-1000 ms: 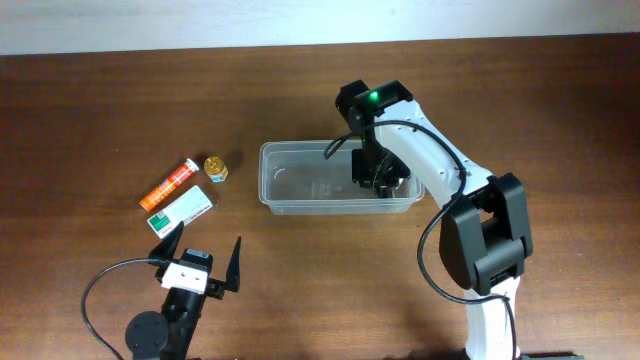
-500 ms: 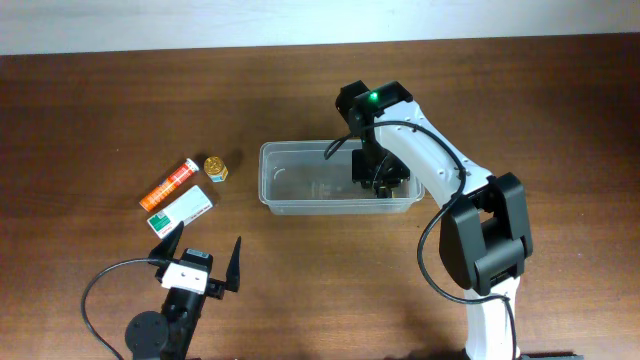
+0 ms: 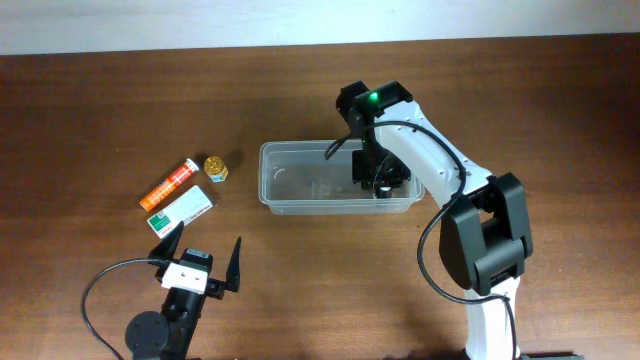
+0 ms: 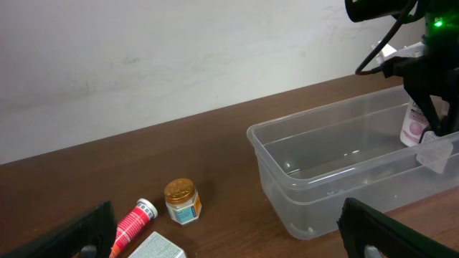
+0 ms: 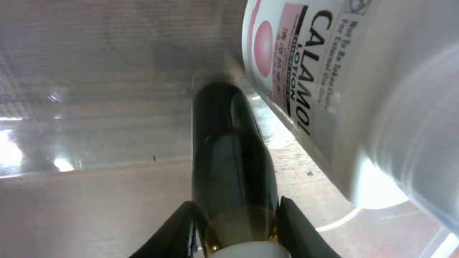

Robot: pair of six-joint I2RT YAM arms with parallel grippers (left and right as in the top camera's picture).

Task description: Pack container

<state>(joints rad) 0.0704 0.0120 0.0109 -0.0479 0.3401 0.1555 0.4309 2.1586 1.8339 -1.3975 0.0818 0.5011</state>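
- At the right end of the container [image 3: 268,178], the right gripper [image 3: 377,178] has shifted only slightly compared with one second ago. A white patch now shows just below it in the overhead view.
- Judgement: the arm is releasing its load. Insertion looks nearly finished, with release not yet done.
- Right gripper: opening around a dark bottle [image 5: 231,165], one finger on each side.
- Dark bottle: its long axis lies in line with the gripper and points away from the wrist camera, down into the container. Whether its far end touches the floor cannot be told.
- A white lotion bottle [image 4: 414,127] stands roughly upright just beside it, inside the container.
- Container: near the middle of the tabletop [image 3: 100,110], open side up, long axis left to right in the overhead view.
- Left gripper [image 3: 200,252]: released and empty, well apart from the container.
- An orange tube [image 3: 168,183], a small jar [image 3: 215,167] and a green-and-white box [image 3: 180,209] lie outside the container, to its left.
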